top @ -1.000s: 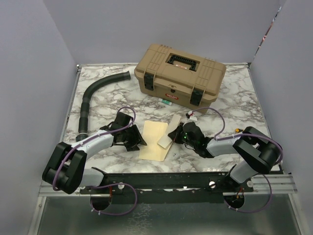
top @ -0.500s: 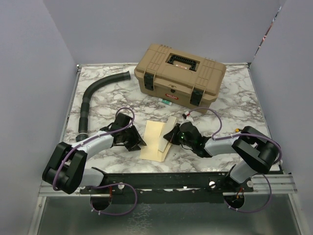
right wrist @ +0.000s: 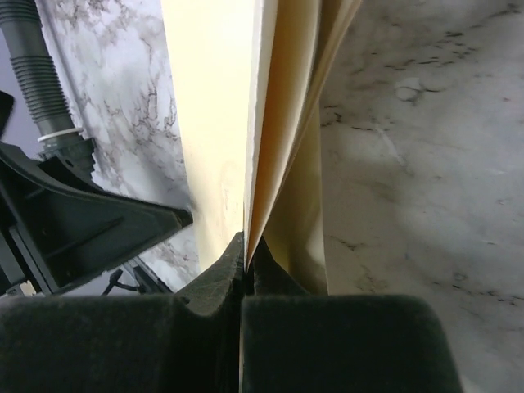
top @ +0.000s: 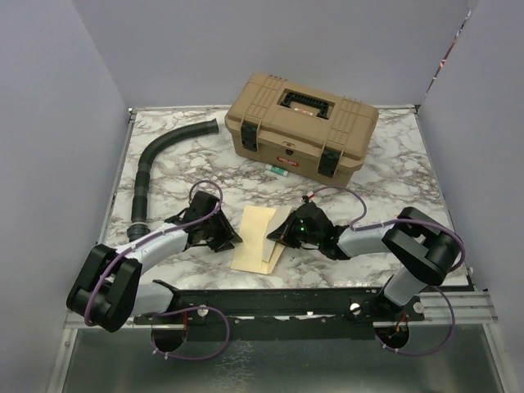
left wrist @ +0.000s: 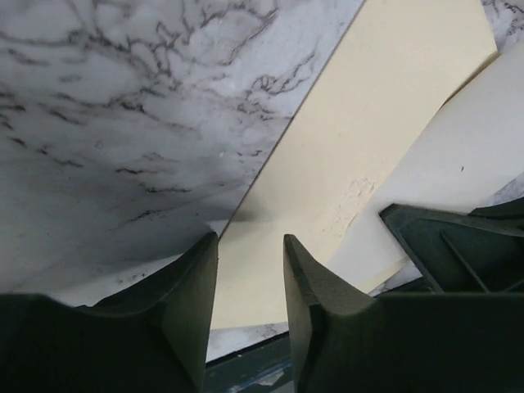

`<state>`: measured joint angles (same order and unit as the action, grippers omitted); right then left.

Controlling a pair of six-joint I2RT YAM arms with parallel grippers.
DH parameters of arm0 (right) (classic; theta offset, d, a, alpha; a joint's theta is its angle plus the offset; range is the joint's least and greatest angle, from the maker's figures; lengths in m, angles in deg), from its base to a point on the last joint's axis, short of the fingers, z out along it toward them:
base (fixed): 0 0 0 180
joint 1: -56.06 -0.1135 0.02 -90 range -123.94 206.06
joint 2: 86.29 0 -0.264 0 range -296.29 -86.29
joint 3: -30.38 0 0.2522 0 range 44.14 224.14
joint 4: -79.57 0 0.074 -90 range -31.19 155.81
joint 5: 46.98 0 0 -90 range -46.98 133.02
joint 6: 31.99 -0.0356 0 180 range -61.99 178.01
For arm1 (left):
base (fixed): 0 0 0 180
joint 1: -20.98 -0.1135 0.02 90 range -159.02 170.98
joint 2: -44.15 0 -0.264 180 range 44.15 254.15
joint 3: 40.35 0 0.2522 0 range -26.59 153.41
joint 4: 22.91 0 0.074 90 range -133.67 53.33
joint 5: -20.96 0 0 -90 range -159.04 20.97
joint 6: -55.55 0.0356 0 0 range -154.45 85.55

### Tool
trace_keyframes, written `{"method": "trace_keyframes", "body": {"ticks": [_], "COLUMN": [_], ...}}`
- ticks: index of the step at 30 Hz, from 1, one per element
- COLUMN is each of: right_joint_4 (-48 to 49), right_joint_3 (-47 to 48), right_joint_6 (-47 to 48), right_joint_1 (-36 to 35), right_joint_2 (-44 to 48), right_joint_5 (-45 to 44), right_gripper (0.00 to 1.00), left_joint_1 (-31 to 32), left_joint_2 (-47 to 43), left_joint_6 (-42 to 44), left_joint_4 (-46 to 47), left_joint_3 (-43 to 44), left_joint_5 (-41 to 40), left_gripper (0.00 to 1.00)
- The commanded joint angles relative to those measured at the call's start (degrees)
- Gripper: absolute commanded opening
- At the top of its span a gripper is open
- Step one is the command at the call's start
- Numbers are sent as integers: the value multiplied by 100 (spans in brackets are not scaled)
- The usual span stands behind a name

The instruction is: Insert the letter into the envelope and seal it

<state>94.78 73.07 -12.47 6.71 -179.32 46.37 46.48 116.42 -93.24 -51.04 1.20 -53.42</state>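
Since a sec ago, R gripper (top: 284, 234) had slid left w/ the letter (top: 277, 219), bringing the sheet further over the envelope (top: 252, 237). L gripper (top: 226, 237) had narrowed its jaws but kept its spot at the envelope's left edge. Count: 2 arms, 2 grippers, 1 letter, 1 envelope, 1 toolbox (top: 301, 124), 1 hose (top: 155, 164), 1 small green-and-white item (top: 280, 170) just in front of the toolbox. R gripper was clenched on the letter's edge, sheet tilted up off the table; the wrist view showed its fingers (right wrist: 213, 286) pressed together w/ the thin sheet between them. L gripper was released: its fingers (left wrist: 192, 295) stood apart w/ nothing pinched, the envelope's edge visible in the gap below. Envelope lay flat near front-centre of the table (top: 393, 172), between the 2 grippers; flap position not clear. Surface was white marble-pattern w/ grey veins. Black rail (top: 270, 301) ran along the near edge, and plain grey-lilac walls (top: 246, 41) closed in 3 sides.
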Motion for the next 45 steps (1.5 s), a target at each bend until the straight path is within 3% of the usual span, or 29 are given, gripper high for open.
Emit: {"method": "trace_keyframes", "body": {"ticks": [1,7,14,20,26,33,45], "right_joint_4": [-466,115,-178,-781,-1286,-2106,-1891], "right_joint_3": [204,50,291,529,789,1015,759], "right_joint_6": [383,1008,990,964,1017,1138,939], "right_joint_1": [96,275,304,434,661,690,693], "right_joint_2": [-128,-510,-849,-807,-890,-813,-864], "right_joint_5": [236,712,1039,1224,1940,2450,2698], "right_gripper": [0,0,0,0,0,0,0], "left_joint_1": [-10,-10,-1,0,-1,0,4], "left_joint_2": [-171,5,1173,1506,1799,1909,1850], "left_joint_6": [1032,1440,1399,1443,899,540,80], "left_joint_4": [190,871,1541,1532,1253,1250,1239], "left_joint_3": [545,1077,1286,1225,1013,881,722], "left_joint_5": [-395,-559,-586,-863,-1630,-1982,-2279], "left_gripper": [43,47,31,27,10,0,0]}}
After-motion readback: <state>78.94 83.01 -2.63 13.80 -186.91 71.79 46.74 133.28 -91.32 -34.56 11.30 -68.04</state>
